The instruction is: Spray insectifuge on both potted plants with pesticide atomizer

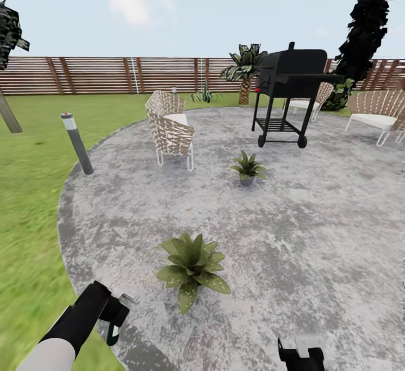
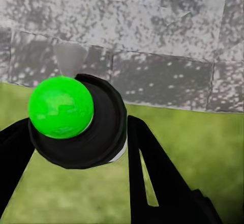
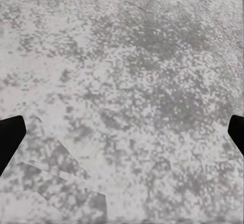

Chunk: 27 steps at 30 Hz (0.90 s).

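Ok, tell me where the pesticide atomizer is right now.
The pesticide atomizer sits in the left gripper, low at the head view's left, at the paving's edge, beside the nearer potted plant.

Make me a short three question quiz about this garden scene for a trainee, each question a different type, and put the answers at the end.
1. True or false: the left hand is shut on the pesticide atomizer.
2. Multiple choice: which potted plant is closer to the robot? A) the near potted plant beside the left arm; B) the far potted plant in front of the grill; C) both equally close.
3. Fill in: both potted plants stand on the round grey ____, not on the lawn.

Key: 1 true; 2 A; 3 paving.
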Motion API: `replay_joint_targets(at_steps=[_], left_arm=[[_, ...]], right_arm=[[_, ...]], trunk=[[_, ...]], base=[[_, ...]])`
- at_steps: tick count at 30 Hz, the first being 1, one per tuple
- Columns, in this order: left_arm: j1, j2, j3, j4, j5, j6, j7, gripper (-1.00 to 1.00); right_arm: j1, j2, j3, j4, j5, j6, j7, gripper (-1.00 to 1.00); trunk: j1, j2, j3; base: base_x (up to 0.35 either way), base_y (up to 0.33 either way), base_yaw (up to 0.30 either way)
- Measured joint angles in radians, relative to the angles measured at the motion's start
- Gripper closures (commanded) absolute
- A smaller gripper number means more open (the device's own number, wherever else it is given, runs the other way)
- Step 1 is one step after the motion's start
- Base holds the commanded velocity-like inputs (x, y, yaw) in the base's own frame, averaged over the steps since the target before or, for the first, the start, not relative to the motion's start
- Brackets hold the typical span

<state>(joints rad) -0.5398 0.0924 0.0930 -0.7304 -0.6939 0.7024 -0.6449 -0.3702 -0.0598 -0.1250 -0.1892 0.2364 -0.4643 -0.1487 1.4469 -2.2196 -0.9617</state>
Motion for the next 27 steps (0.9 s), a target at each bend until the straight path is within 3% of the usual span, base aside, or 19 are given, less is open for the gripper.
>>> replay_joint_targets(at_steps=[17,27], left_arm=[[0.0,-0.001,0.0,0.0,0.001,0.0,0.0,1.0],[0.0,0.0,-0.007,0.001,0.001,-0.004,-0.001,1.0]], right_arm=[[0.0,0.012,0.002,-0.003,-0.002,0.0,0.002,-1.0],[0.0,0.01,0.002,-0.002,-0.001,0.0,-0.002,-1.0]], trunk=[[0.0,0.0,0.0],[0.0,0.0,0.0]], base=[[0.022,0.331,-0.266],[0.029,0.044,-0.266]])
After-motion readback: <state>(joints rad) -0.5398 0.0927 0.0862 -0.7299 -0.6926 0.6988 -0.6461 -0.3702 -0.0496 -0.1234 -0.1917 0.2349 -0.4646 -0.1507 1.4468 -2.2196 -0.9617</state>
